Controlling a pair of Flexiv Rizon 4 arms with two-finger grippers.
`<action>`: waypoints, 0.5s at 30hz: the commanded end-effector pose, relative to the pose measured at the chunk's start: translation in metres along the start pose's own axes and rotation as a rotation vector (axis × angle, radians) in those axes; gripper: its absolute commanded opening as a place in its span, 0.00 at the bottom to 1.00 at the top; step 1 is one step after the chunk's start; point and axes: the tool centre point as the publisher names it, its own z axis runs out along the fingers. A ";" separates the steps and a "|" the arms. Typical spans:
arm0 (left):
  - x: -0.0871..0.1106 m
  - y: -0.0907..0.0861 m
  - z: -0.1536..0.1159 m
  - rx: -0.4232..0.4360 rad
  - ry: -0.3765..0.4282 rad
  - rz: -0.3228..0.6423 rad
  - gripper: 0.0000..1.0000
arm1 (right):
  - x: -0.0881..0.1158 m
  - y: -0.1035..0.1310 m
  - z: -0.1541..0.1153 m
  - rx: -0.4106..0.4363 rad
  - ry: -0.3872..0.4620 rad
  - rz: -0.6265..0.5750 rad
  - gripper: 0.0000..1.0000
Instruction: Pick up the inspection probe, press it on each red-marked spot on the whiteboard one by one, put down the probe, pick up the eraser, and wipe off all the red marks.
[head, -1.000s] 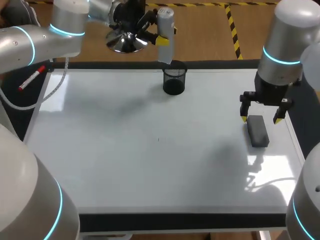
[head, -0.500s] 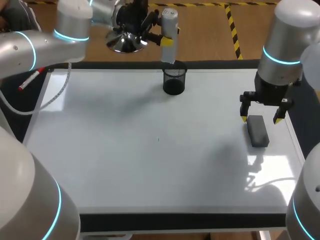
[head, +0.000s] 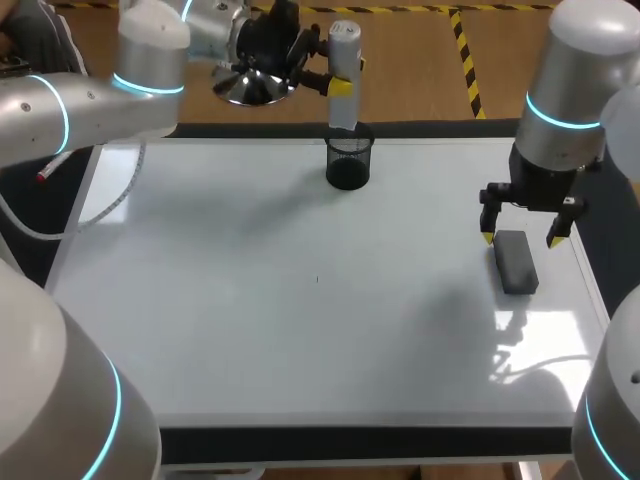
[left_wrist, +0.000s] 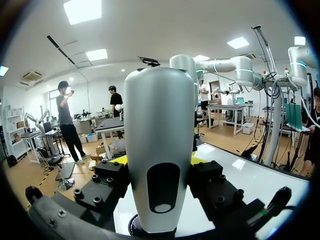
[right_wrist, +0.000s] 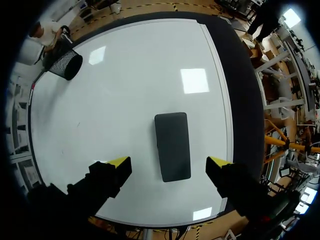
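whiteboard (head: 250, 330): fills most of the frame and nothing on it shifts. I honestly can't spot any red marks on it, just a tiny dark tick (head: 318, 279) near the centre.
left arm (head: 90, 100): comes in from the upper left and is the only thing that's moved in the last second. It swings a bit further right along the top edge.
right arm (head: 565, 90): right side of the frame, same spot as a second ago.
left gripper (head: 336, 85): top centre, clamped on the probe. In the left wrist view the black finger blocks sit tight against it on both sides.
probe (head: 344, 60): rides right with that gripper and now stands about upright, with its lower end right at the cup's mouth. Can't tell if it's inside the rim yet. To me this looks like the put-down step, nearly lined up for release.
cup (head: 349, 163): black mesh, top centre of the board, hasn't budged.
right gripper (head: 518, 238): fingers spread wide, hovering at the far end of the eraser with one yellow tip on each side. Doesn't look like it's touching.
eraser (head: 517, 268): flat on the board at the right, untouched. My guess is it's the next grab, though with no red showing I'm not sure what's left to wipe.
marker (head: 44, 173): red, at the left edge. The arm covers more of it now than a second ago.
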 end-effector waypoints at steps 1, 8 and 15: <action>-0.008 0.005 0.002 0.009 0.017 0.000 0.00 | -0.001 0.000 -0.001 -0.001 0.001 -0.001 1.00; -0.014 0.012 0.005 0.021 0.026 -0.008 0.00 | -0.001 0.000 -0.001 -0.001 0.001 -0.001 1.00; -0.017 0.018 0.008 0.032 0.036 -0.014 0.00 | -0.001 0.000 -0.001 -0.001 0.001 -0.001 1.00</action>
